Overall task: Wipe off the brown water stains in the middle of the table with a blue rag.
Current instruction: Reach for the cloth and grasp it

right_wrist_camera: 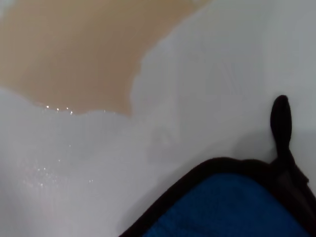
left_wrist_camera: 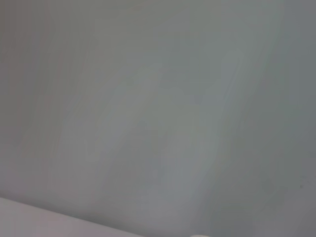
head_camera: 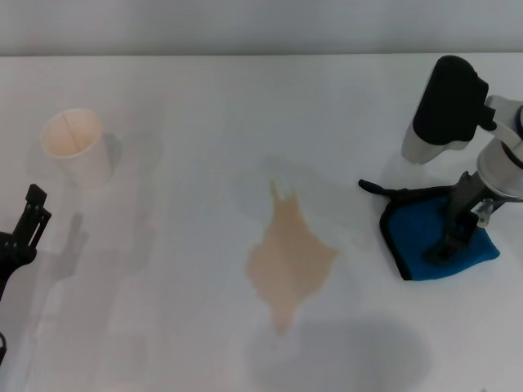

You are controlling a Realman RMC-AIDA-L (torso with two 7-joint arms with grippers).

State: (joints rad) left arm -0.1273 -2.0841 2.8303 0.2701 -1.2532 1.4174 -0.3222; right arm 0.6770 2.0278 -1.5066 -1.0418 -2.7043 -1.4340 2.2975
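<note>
The brown water stain [head_camera: 290,260] is a pale tan diamond-shaped patch in the middle of the white table [head_camera: 180,327]. It also shows in the right wrist view [right_wrist_camera: 84,54]. The blue rag [head_camera: 417,241], with black edging and a black loop, lies flat to the right of the stain, apart from it. It also shows in the right wrist view [right_wrist_camera: 232,212]. My right gripper [head_camera: 448,245] reaches down onto the rag's top. My left gripper [head_camera: 31,214] is parked at the far left edge, away from both.
A pale paper cup [head_camera: 75,147] stands upright at the back left. A thin clear wet film [head_camera: 327,196] spreads around the stain's far side. The left wrist view shows a plain grey wall and a strip of the white table.
</note>
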